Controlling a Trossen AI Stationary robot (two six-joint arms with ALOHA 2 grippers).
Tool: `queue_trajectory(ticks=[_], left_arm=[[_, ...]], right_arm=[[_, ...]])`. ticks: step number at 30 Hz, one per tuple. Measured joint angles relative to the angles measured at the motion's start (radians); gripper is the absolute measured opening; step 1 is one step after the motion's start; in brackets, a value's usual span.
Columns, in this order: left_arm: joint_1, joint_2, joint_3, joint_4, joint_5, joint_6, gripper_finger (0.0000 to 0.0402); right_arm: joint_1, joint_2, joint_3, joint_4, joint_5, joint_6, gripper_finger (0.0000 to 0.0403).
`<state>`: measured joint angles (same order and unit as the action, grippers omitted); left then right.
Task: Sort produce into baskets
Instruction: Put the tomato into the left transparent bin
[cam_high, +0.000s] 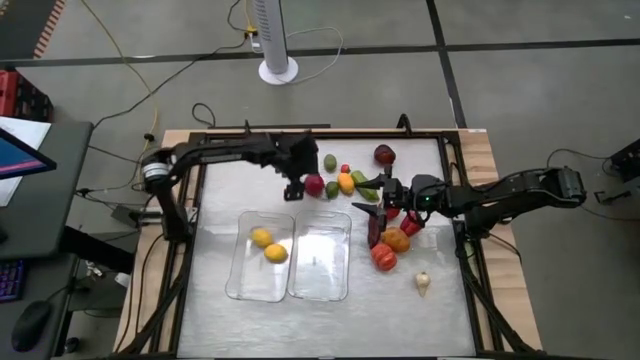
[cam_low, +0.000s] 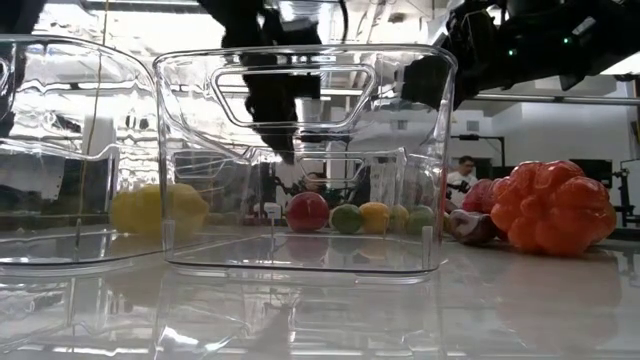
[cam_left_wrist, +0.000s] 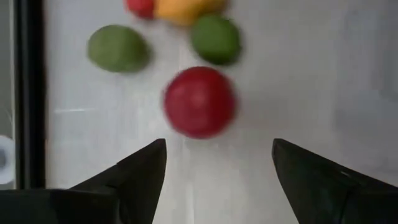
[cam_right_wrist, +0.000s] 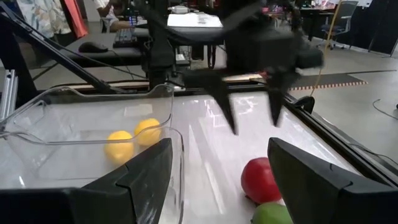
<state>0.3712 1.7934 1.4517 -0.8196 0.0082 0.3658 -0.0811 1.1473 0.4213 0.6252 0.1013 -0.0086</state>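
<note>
Left gripper (cam_high: 298, 190) hanging right over the red ball (cam_high: 314, 184), fingers spread wide and nothing in them.

Taking that red ball as the marker: it sits on the table just behind the two clear baskets (cam_high: 320, 292), with the rest of the produce (cam_high: 346, 182) bunched beside it. Two yellow pieces (cam_high: 268, 245) lie in the left basket. Right gripper (cam_high: 378, 192) hovers over the pile just past the ball, fingers apart too.

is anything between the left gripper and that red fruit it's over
Nothing visible. The left gripper is open, and in its wrist view the red fruit lies on bare table just ahead of the fingers. A green piece lies close beyond it, not in the way.
</note>
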Motion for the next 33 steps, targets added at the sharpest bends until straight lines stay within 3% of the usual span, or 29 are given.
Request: queue_trajectory(ticks=[5,9,15,27,33], left_arm=[[0.061,0.044,0.002,0.06,0.107,0.055,0.0305],[0.055,0.043,-0.028,0.196,0.111,0.071,0.034],[0.03,0.07,-0.029,0.225,0.119,0.078,0.0383],[0.027,0.139,-0.035,0.18,0.069,0.069,0.0383],[0.038,0.191,-0.036,0.162,0.14,0.029,0.0365]], right_arm=[[-0.007,0.0,0.0,-0.003,0.0,-0.018,0.0291],[-0.014,0.0,0.0,-0.003,0.0,-0.018,0.0291],[-0.011,0.0,0.0,-0.003,0.0,-0.018,0.0291],[-0.013,0.0,0.0,-0.003,-0.006,-0.007,0.0291],[-0.009,0.0,0.0,0.003,-0.007,-0.007,0.0291]])
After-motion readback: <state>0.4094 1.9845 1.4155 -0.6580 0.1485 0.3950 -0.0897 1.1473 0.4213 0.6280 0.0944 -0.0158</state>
